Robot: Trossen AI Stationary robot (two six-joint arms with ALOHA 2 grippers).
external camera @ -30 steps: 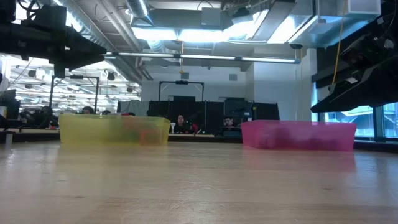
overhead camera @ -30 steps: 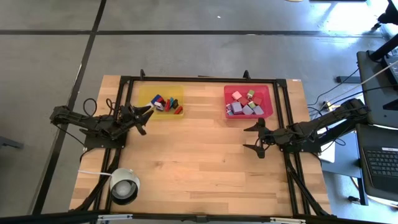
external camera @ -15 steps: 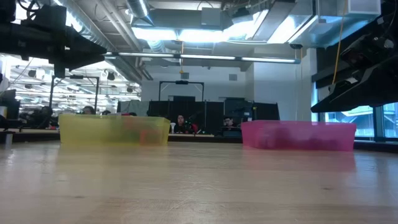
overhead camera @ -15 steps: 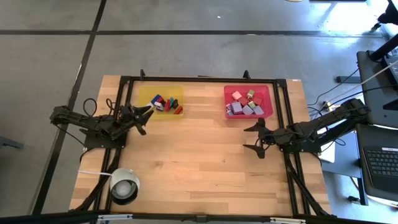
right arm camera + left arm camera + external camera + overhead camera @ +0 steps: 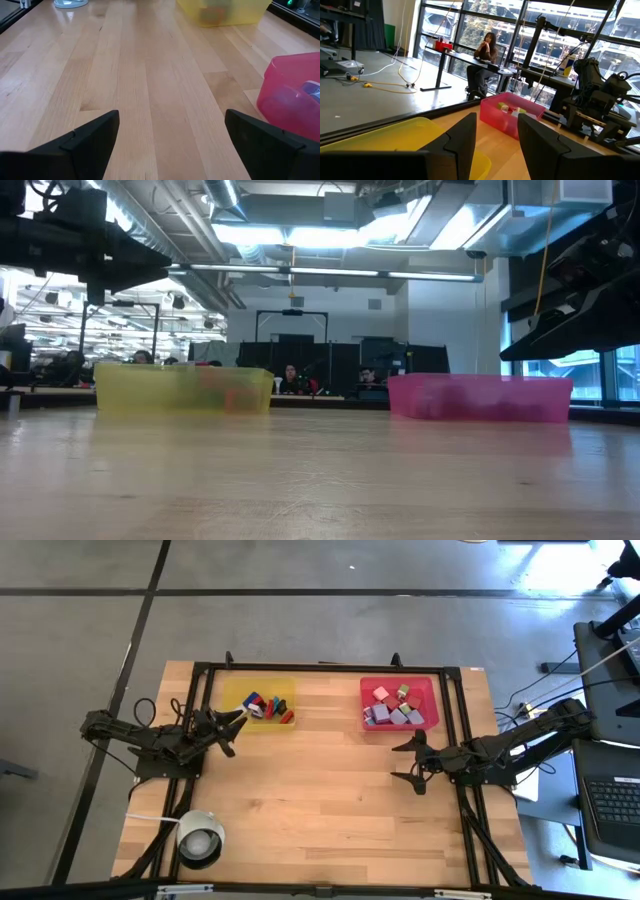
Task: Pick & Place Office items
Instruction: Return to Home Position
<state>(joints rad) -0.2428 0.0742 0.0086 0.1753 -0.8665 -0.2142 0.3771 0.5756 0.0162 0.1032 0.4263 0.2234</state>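
Small coloured office items lie in two trays at the table's far side: blue, red and white ones in the yellow tray (image 5: 258, 703), lilac, pink and green ones in the red tray (image 5: 399, 703). My left gripper (image 5: 237, 733) hovers open just off the yellow tray's near-left corner, holding nothing; its own view looks over the yellow tray (image 5: 405, 137) toward the red tray (image 5: 512, 112). My right gripper (image 5: 405, 762) hangs open above bare wood near the red tray's near side, also empty, with the red tray (image 5: 295, 102) and the yellow tray (image 5: 225, 11) ahead of it.
A white round cylinder with a dark centre (image 5: 200, 838) stands at the table's near-left corner. A black frame (image 5: 330, 668) runs round the table. Bare wood spreads across the middle (image 5: 320, 790). People sit at desks in the room beyond (image 5: 290, 378).
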